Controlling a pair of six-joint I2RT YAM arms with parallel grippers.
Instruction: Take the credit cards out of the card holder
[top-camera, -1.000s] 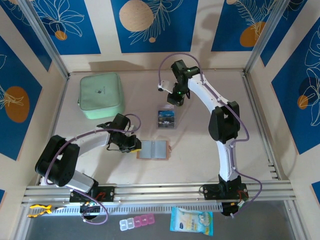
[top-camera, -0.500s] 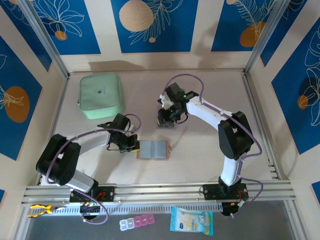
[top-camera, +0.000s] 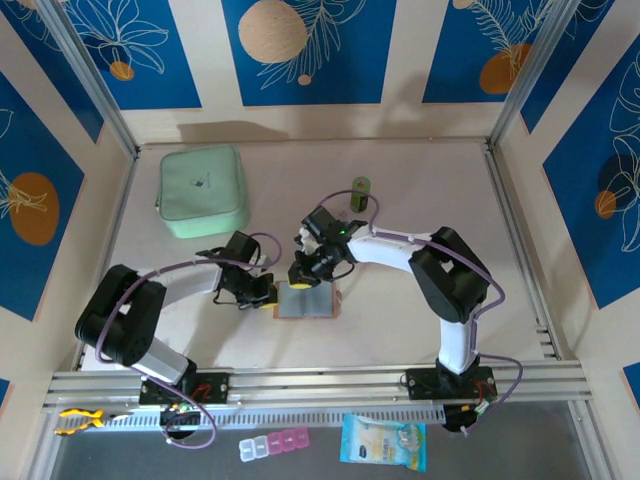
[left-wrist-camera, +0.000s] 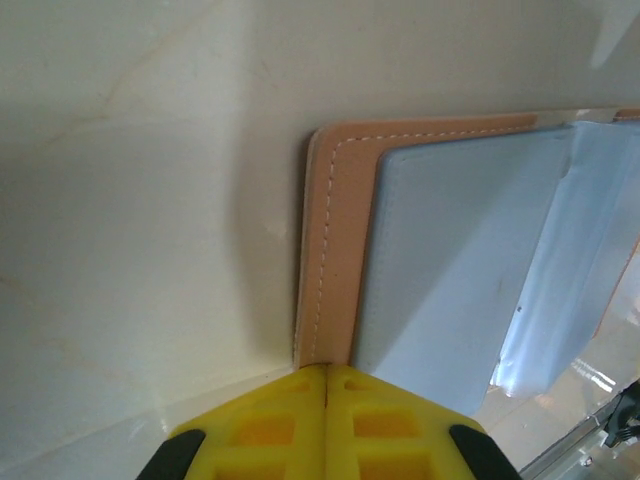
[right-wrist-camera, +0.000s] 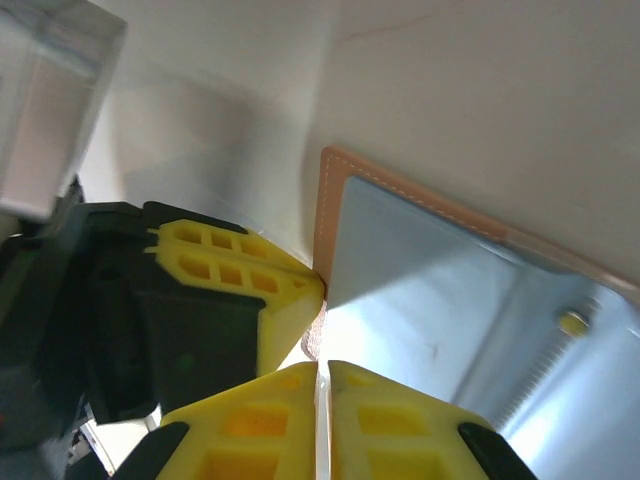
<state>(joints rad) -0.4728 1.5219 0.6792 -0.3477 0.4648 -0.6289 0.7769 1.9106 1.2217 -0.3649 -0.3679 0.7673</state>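
Right pincer swung down to card holder, slightly open; left pincer closed.

Left tool, right tool crowd card holder left edge.

My worktop carries a mint-green zip case far left, the card holder lying open near centre.

Blue leaf-print walls (cream-striped) surround a pale table.
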